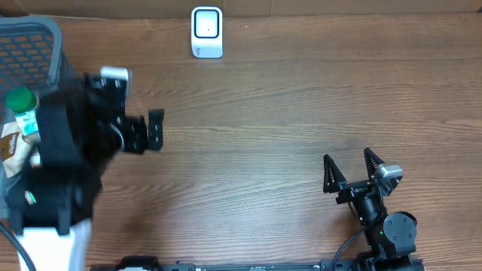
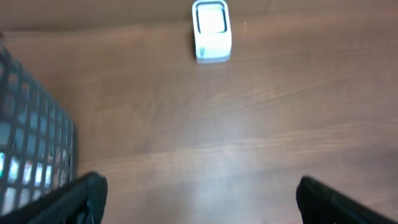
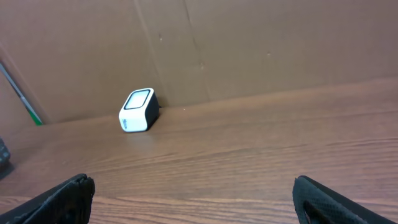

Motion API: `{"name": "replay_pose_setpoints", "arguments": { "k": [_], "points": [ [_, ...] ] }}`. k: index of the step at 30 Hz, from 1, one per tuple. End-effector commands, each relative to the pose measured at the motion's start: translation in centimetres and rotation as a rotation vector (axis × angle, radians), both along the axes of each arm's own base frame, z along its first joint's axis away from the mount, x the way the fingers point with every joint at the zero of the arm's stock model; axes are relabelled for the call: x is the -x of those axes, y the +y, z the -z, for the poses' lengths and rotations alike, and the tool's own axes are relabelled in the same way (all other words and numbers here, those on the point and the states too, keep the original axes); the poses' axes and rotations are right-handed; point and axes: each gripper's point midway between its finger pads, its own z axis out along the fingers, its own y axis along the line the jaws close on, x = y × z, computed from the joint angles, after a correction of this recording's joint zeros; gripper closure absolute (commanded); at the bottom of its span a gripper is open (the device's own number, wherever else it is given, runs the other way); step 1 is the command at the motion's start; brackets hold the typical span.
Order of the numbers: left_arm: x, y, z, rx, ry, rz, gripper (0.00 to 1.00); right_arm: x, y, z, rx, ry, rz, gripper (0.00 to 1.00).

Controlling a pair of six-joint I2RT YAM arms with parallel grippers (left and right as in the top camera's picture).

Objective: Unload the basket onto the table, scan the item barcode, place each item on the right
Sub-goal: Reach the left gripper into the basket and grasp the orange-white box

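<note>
The things to be scanned lie in a grey mesh basket [image 1: 39, 31] behind and to one side of the left pincer [image 1: 154, 129]. A green-capped bottle [image 1: 20, 100] is the clearest of them, with a brown packet [image 1: 10, 143] just beside it. No barcode can be made out on either. Nothing has been lifted out yet, so the task looks to be at its start.

The left pincer is released, jaws spread wide with only bare wood between them. Its arm appears smeared in the overhead view. From its wrist camera the basket's wall [image 2: 31, 130] sits close at the left. The white scanner [image 2: 212, 31] stands ahead of the fingers, well apart, its window facing up. An item would probably have to be carried over it, label down.

The right pincer [image 1: 349, 158] is also released and grasps nothing. It hangs low over the table [image 1: 263, 113], far from the basket and out of the way. From it, the scanner is ahead and to the left, close against a cardboard wall [image 3: 249, 43].
</note>
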Motion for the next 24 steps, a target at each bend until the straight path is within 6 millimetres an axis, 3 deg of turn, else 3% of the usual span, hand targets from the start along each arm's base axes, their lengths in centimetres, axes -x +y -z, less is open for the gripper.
{"name": "replay_pose_setpoints", "arguments": {
  "k": [1, 4, 9, 11, 17, 20, 24],
  "points": [
    [-1.2, -0.6, -2.8, -0.008, 0.028, 0.04, 0.0, 0.0, 0.0, 0.2, 0.001, -0.003, 0.001, 0.0],
    [-2.5, -0.7, -3.0, -0.018, 0.076, 0.052, 0.01, 0.0, 0.0, 0.2, 0.001, -0.003, 0.001, 0.0],
    [-4.4, -0.7, -0.7, -0.017, 0.157, 0.047, 0.0, 0.0, 0.0, 0.2, 0.001, -0.003, 0.001, 0.0],
    [-5.0, 0.4, -0.4, -0.01, 0.167, -0.028, 0.05, 0.0, 0.0, 0.2, 0.001, -0.003, 0.001, 0.0],
    [-4.9, 9.6, -3.2, 0.17, 0.085, -0.545, 0.06, 0.0, 0.0, 0.2, 0.001, -0.003, 0.001, 0.0],
    [-3.4, 15.1, -4.2, 0.269, 0.033, -0.784, 0.06, 0.0, 0.0, 0.2, 0.001, -0.003, 0.001, 0.0],
    [-0.4, 21.3, -3.3, 0.327, 0.033, -1.028, 0.06, 0.0, 0.0, 0.2, 0.001, -0.003, 0.001, 0.0]
  ]
}}
